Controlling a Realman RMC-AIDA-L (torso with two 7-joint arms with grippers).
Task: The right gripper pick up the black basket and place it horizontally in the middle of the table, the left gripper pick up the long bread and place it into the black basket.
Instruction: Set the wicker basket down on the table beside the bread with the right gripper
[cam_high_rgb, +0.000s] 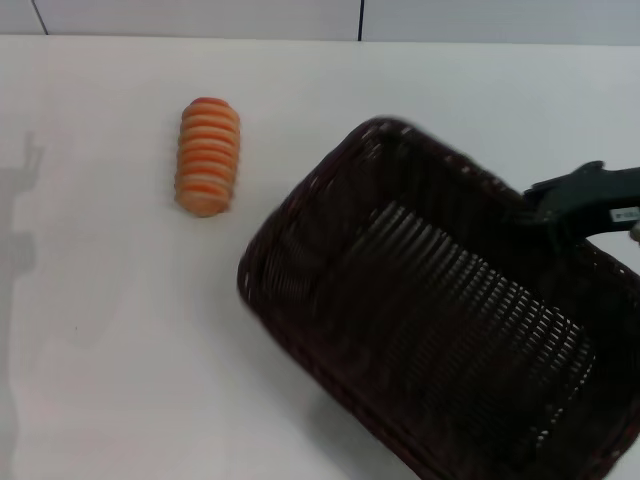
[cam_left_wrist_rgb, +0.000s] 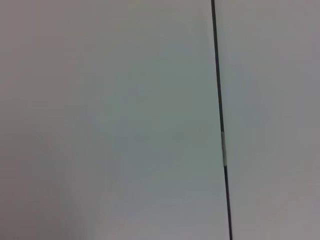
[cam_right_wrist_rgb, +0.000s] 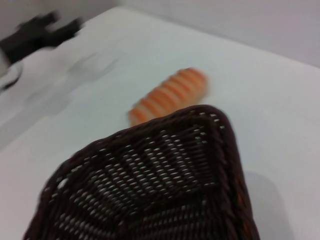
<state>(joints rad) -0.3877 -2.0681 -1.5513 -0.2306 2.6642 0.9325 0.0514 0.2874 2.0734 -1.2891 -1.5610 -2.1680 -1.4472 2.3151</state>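
White desk (cam_high_rgb: 120, 400): your right tool (cam_high_rgb: 560, 205) grips the black basket (cam_high_rgb: 440, 330) rim, skewed, not yet placed. Long bread (cam_high_rgb: 207, 156) untouched; left tool seen only in the right wrist view.

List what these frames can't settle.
- Right gripper, head view: jaws hidden at the rim of the dark woven wicker basket; grip unclear.
- Basket's near-right corner: cut off by the head view's edge.
- Left gripper: the left wrist view shows only a blank surface; a blurred dark shape in the right wrist view is all that shows of it.
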